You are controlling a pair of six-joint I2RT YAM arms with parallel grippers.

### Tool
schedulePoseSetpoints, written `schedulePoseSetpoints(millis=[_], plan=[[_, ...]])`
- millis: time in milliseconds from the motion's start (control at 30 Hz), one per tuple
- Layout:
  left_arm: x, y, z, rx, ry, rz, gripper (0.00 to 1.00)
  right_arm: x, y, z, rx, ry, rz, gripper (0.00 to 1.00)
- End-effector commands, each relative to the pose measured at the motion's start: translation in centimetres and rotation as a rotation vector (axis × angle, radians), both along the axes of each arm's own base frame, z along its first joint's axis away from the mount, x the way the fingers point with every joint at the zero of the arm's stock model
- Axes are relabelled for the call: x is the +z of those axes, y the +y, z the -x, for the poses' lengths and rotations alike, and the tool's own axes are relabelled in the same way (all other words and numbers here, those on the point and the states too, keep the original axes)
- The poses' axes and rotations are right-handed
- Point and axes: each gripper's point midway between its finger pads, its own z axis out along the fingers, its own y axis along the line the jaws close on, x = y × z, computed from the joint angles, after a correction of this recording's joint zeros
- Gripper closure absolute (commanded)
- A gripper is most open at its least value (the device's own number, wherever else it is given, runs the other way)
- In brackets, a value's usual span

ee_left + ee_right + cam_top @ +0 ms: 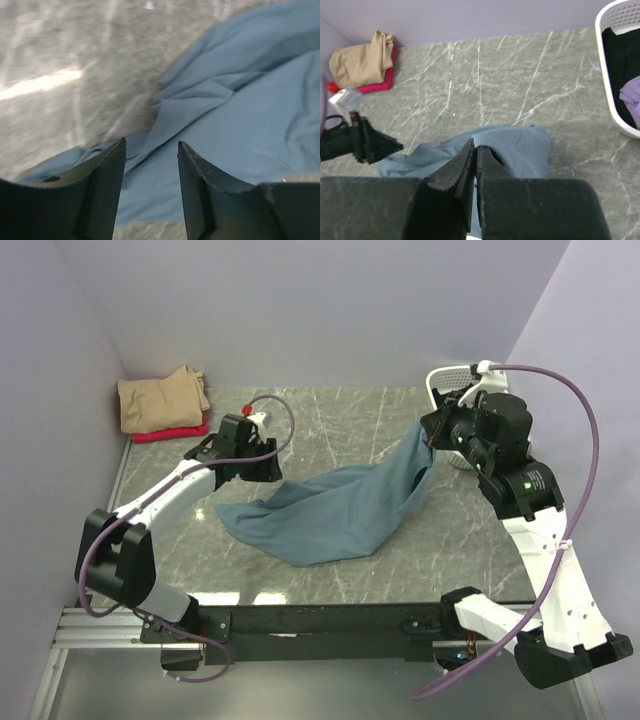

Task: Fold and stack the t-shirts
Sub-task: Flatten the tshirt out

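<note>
A large teal-blue t-shirt (335,512) lies crumpled across the middle of the table, its right end lifted. My right gripper (432,437) is shut on that raised edge (520,147) and holds it above the table near the basket. My left gripper (258,466) is open and empty, just above the shirt's left part (235,125); cloth shows between its fingers. A folded tan t-shirt (160,400) lies on a red one (170,434) at the back left. A black shirt (620,65) and a lilac one (631,97) lie in the basket.
A white lattice-sided basket (450,380) stands at the back right behind my right arm; it also shows in the right wrist view (607,85). Purple walls close the back and both sides. The table is grey marble (330,420).
</note>
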Motion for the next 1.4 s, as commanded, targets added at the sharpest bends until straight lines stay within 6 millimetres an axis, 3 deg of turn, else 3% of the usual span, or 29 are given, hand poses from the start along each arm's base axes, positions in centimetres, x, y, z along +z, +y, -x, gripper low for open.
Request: schedulePoseSetpoints(millis=[0,333,500,733,833,900,1000,1033,1200,1300,1367], plan=[[1.8,-4.3,-1.7,-0.117,-0.074,0.162,0.47,1.0,1.1,-0.8,0.05,-0.045,-0.022,0.94],[-2.3,-7.8,-2.8,-0.195,0.022,0.145,0.44,0.6,1.7,-1.2,0.082,-0.041,-0.019,0.93],[-4.5,-6.7,-3.8,-0.113,0.026,0.035,0.41,0.5,1.9,-1.2,0.093,-0.037,-0.018,0.92],[-5.2,-4.5,-4.9,0.019,-0.038,-0.147,0.4,0.0,2.2,-1.3,0.108,-0.027,-0.02,0.92],[-5.7,-5.1,-4.7,-0.006,-0.023,-0.141,0.41,-0.1,2.3,-1.3,0.112,-0.024,-0.023,0.92],[-6.7,-5.7,-4.6,-0.033,0.009,-0.143,0.46,-0.1,2.4,-1.2,0.115,-0.023,-0.023,0.92],[-8.5,-6.8,-3.8,-0.092,0.071,-0.125,0.77,0.2,2.2,-1.2,0.107,-0.029,-0.025,0.92],[-9.3,-7.1,-3.6,-0.102,0.092,-0.121,0.99,0.1,2.2,-1.2,0.106,-0.028,-0.021,0.92],[-9.3,-7.9,-3.4,-0.11,0.086,-0.069,0.99,0.8,1.5,-1.1,0.079,-0.042,-0.006,0.92],[-7.2,-6.8,-3.9,-0.057,0.034,-0.096,0.99,1.4,0.5,-0.9,0.035,-0.063,0.014,0.92],[-4.2,-5.8,-4.5,-0.013,-0.037,-0.098,0.99,2.0,-0.2,-0.7,0.004,-0.082,0.027,0.92]])
